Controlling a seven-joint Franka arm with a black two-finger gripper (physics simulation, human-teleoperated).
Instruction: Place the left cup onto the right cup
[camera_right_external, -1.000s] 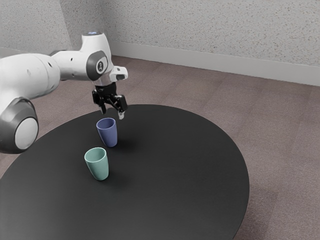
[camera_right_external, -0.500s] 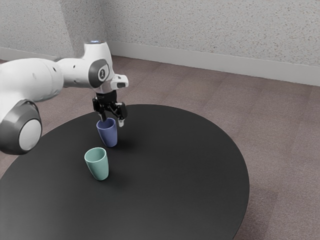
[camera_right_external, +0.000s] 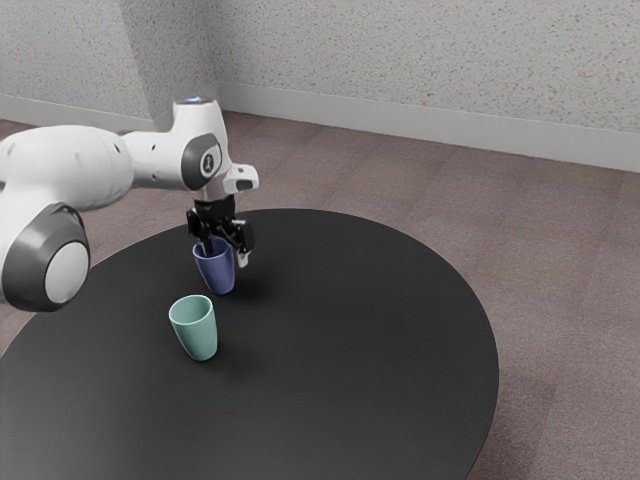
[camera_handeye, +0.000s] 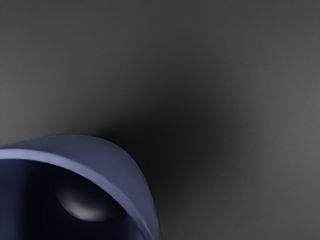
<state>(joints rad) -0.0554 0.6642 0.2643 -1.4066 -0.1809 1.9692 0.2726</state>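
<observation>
At the blue cup (camera_right_external: 217, 273), the hand (camera_right_external: 223, 255); green cup (camera_right_external: 193, 328) nearby, apart.

White rounded arm (camera_right_external: 70, 170); grey joint caps (camera_right_external: 48, 268); black pincer (camera_right_external: 224, 254)

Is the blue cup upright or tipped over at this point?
Upright. The blue cup stands on its base on the table, mouth up, with the gripper at its rim.

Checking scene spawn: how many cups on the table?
2. The blue cup stands upright just under the gripper; the green cup stands upright apart from it, nearer the camera. Nothing seems to hide a third.
</observation>
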